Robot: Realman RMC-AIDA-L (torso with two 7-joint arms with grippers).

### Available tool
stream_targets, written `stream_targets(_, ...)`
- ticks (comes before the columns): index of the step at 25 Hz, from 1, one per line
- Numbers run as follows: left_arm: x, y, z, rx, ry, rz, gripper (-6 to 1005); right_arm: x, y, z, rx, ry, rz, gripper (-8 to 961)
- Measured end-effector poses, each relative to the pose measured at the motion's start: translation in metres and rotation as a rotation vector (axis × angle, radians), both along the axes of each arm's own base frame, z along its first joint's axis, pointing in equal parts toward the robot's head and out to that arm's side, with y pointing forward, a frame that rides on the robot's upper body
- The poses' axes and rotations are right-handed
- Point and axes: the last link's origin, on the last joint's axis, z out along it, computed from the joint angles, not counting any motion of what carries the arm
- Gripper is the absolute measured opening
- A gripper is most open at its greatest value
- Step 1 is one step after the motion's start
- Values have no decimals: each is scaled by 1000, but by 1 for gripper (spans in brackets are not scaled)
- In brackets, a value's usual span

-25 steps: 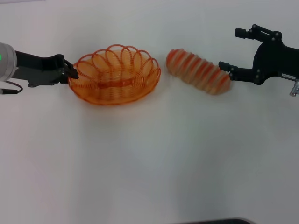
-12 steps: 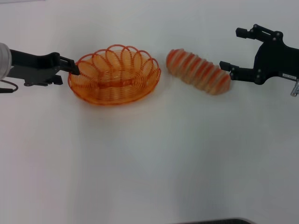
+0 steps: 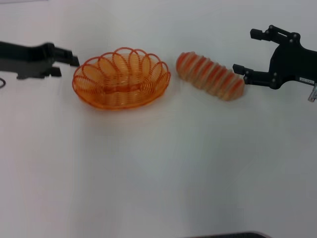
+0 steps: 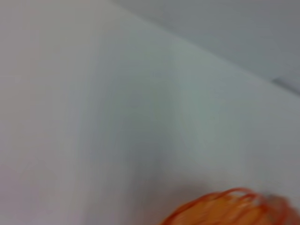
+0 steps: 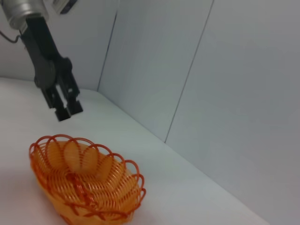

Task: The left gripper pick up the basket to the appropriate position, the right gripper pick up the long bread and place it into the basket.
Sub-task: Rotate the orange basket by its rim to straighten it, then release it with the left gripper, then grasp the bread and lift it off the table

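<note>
The orange wire basket (image 3: 121, 91) stands empty on the white table, left of centre. My left gripper (image 3: 69, 64) is just off the basket's left rim, apart from it, fingers slightly open and empty. From the right wrist view it (image 5: 68, 111) hangs above the basket's (image 5: 86, 187) far rim. A bit of the basket (image 4: 229, 211) shows in the left wrist view. The long striped bread (image 3: 210, 76) lies on the table right of the basket. My right gripper (image 3: 246, 51) is open and empty at the bread's right end.
The white table (image 3: 158, 173) stretches toward the front. A grey wall (image 5: 211, 84) rises behind the table in the right wrist view.
My left gripper has let go of the basket's left rim and drawn back to the left and slightly up. The basket, the bread and the right gripper have not moved.
</note>
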Motion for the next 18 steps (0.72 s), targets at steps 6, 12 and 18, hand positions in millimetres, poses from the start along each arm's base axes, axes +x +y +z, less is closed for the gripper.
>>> stream_targets(6,14,-5,44,103,-215,-193,566,0,-1,-1,1,30,-16,880)
stream_targets(12,14,-13,69,139,-222,-397,566,1,-2,2,8,56,-33,880)
stream_targets(18,21,-23,67,84,-130,-669,567,2,-2,5,8,81,-62,880)
